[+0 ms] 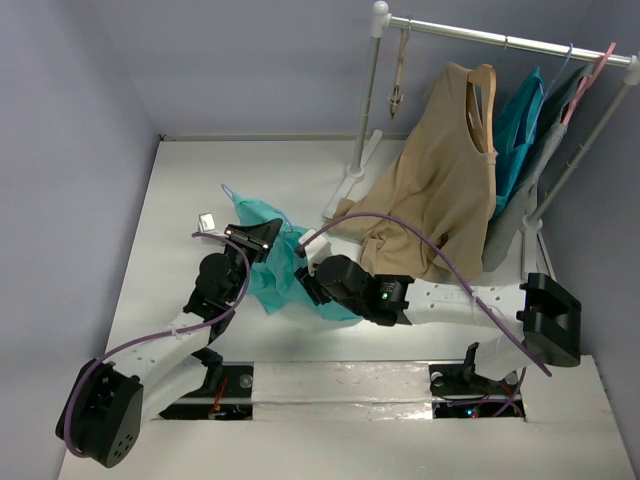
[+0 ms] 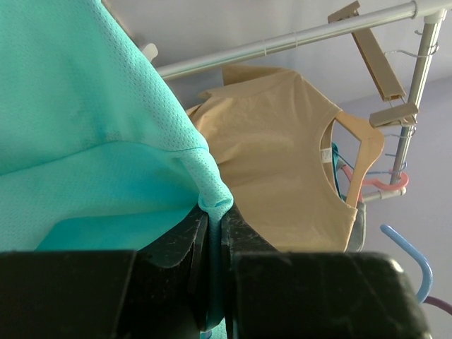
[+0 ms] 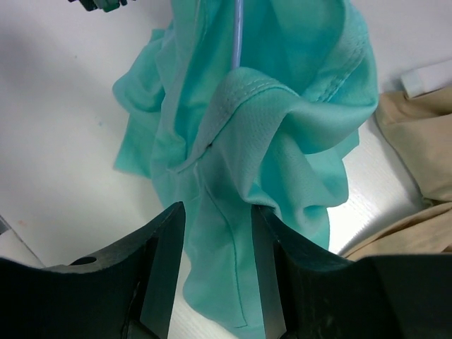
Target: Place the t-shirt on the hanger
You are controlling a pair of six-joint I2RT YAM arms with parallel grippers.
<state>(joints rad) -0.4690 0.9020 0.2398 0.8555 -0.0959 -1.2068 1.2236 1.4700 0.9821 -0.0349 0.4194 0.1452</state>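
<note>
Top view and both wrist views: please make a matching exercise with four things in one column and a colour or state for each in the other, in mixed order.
Things:
1 t-shirt
2 tan top
3 left tool
4 right tool

States:
a hangs from the rail
b shut on fabric
c turquoise, crumpled
d open, fabric hanging through it

Pairs: 1-c, 2-a, 3-b, 4-d

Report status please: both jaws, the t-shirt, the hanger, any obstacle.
Left gripper jaws shut on t-shirt edge. Right gripper jaws open, cloth between them. Hanger partly inside t-shirt. Tan top hangs close by.
</note>
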